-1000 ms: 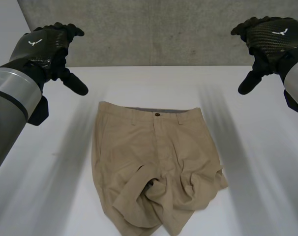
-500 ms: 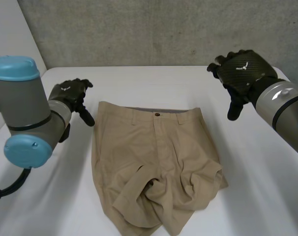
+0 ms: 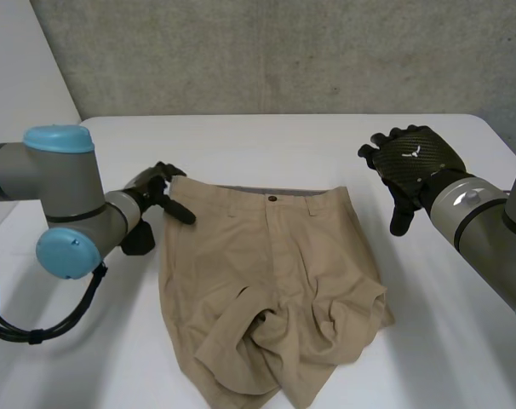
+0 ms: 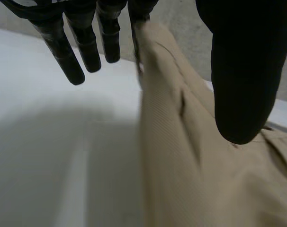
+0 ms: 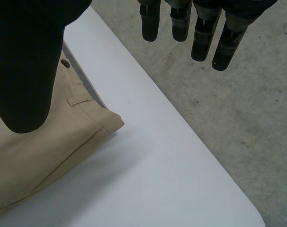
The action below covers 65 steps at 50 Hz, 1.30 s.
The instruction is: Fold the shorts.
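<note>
Now, from the head view, we see the tan shorts (image 3: 271, 281) lying front up in the middle of the white tabletop (image 3: 266, 145). Their long axis runs from the far edge toward us. The waistband, with its button (image 3: 272, 198), points away and the leg openings point toward the near edge. The waistband end lies flat, while the legs are bunched into rumpled folds at the near end. The left hand (image 3: 156, 192) is low at the waistband's left corner with its thumb reaching over the cloth. The right hand (image 3: 411, 162) hovers above the tabletop just beyond the waistband's right corner, apart from the shorts.

Next, in the left wrist view, we see this hand's fingers (image 4: 70, 61) straight and spread above the bare tabletop (image 4: 49, 165). The one nearest the cloth is at the waistband edge. The thumb (image 4: 243, 71) hangs well apart from them over the shorts (image 4: 191, 179), so nothing is pinched.

Last, in the right wrist view, we see the fingers (image 5: 202, 38) straight, side by side, with small gaps between them. They are over the tabletop, seen against the grey floor (image 5: 238, 118). The thumb (image 5: 25, 61) stands wide apart from them beside the waistband's right corner. There the shorts (image 5: 49, 146) lie flat with a belt loop showing, and the hand holds nothing.
</note>
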Each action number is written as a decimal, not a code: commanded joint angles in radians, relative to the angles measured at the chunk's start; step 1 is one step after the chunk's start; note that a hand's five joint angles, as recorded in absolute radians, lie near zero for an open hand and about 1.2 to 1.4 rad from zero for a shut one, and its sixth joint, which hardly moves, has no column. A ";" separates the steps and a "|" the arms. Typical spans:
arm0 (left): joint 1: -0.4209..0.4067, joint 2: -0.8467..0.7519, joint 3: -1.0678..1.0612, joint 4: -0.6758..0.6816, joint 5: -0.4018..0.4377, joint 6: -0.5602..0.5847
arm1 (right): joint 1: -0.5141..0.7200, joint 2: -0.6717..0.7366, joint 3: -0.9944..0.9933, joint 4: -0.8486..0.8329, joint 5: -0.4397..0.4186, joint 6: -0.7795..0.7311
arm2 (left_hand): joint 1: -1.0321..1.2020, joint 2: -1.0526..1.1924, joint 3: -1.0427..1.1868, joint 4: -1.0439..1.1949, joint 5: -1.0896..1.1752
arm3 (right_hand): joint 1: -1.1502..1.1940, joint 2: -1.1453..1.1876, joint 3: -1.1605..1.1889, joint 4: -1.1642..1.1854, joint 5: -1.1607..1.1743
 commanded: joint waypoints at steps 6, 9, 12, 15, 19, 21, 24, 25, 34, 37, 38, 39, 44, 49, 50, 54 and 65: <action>-0.001 -0.016 0.055 -0.010 -0.019 -0.016 | 0.000 0.001 0.000 0.000 0.001 0.003 | 1.067 1.065 1.068 1.063 1.064 | 0.039 0.005 -0.036 -0.056 -0.060; -0.002 0.007 0.064 0.001 -0.053 -0.007 | 0.000 0.001 0.000 0.000 0.001 0.003 | 1.068 1.066 1.069 1.064 1.065 | 0.039 0.005 -0.036 -0.056 -0.060; -0.010 0.078 0.063 0.023 -0.047 0.018 | 0.000 0.001 0.000 -0.007 0.001 0.003 | 1.068 1.066 1.069 1.064 1.065 | 0.039 0.005 -0.036 -0.056 -0.060; -0.025 0.154 0.057 0.033 -0.032 0.051 | 0.000 0.001 0.000 -0.011 0.001 0.003 | 1.068 1.066 1.069 1.064 1.065 | 0.039 0.005 -0.036 -0.056 -0.060; -0.045 0.257 0.052 0.039 -0.010 0.090 | -0.001 0.001 -0.003 -0.014 0.001 0.006 | 1.068 1.066 1.069 1.064 1.065 | 0.039 0.005 -0.036 -0.056 -0.060; -0.051 0.292 0.055 0.044 -0.003 0.102 | -0.003 -0.001 -0.006 -0.016 0.002 0.009 | 1.068 1.066 1.069 1.064 1.065 | 0.039 0.005 -0.036 -0.056 -0.060; -0.053 0.358 0.067 0.084 0.009 0.116 | -0.007 -0.002 -0.011 -0.014 0.004 0.018 | 1.068 1.066 1.069 1.064 1.065 | 0.039 0.005 -0.036 -0.056 -0.060; -0.053 0.387 0.076 0.114 0.011 0.117 | -0.007 -0.002 -0.016 -0.014 0.004 0.035 | 1.068 1.066 1.069 1.064 1.065 | 0.039 0.005 -0.036 -0.056 -0.060; -0.061 0.480 0.153 0.182 0.042 0.121 | -0.029 -0.004 -0.023 -0.011 0.001 0.079 | 1.068 1.066 1.069 1.064 1.065 | 0.039 0.005 -0.036 -0.056 -0.060; -0.064 0.494 0.153 0.184 0.066 0.119 | -0.034 -0.007 -0.023 -0.011 0.001 0.078 | 1.068 1.066 1.069 1.064 1.065 | 0.039 0.005 -0.036 -0.056 -0.060; -0.064 0.495 0.153 0.184 0.068 0.119 | -0.034 -0.007 -0.023 -0.011 0.001 0.078 | 1.068 1.066 1.069 1.064 1.065 | 0.039 0.005 -0.036 -0.056 -0.060; -0.064 0.495 0.152 0.184 0.068 0.119 | -0.034 -0.007 -0.023 -0.011 0.001 0.078 | 1.068 1.066 1.069 1.064 1.065 | 0.039 0.005 -0.036 -0.056 -0.060; -0.064 0.495 0.156 0.184 0.065 0.119 | -0.035 -0.008 -0.025 -0.011 0.001 0.075 | 1.068 1.066 1.069 1.064 1.065 | 0.039 0.005 -0.036 -0.056 -0.060; -0.074 0.506 0.135 0.162 0.069 0.119 | -0.035 -0.012 -0.026 -0.011 0.001 0.075 | 1.068 1.066 1.069 1.064 1.065 | 0.039 0.005 -0.036 -0.056 -0.060; -0.082 0.510 0.127 0.156 0.069 0.119 | -0.035 -0.012 -0.026 -0.011 0.001 0.075 | 1.068 1.066 1.069 1.064 1.065 | 0.039 0.005 -0.036 -0.056 -0.060; -0.150 0.567 0.058 0.130 0.075 0.122 | -0.037 -0.013 -0.031 -0.011 0.002 0.075 | 1.068 1.066 1.069 1.064 1.065 | 0.039 0.005 -0.036 -0.056 -0.060; -0.243 0.800 -0.023 0.125 0.221 0.122 | -0.080 -0.019 -0.052 -0.013 0.005 0.081 | 1.068 1.066 1.069 1.064 1.065 | 0.039 0.005 -0.036 -0.056 -0.060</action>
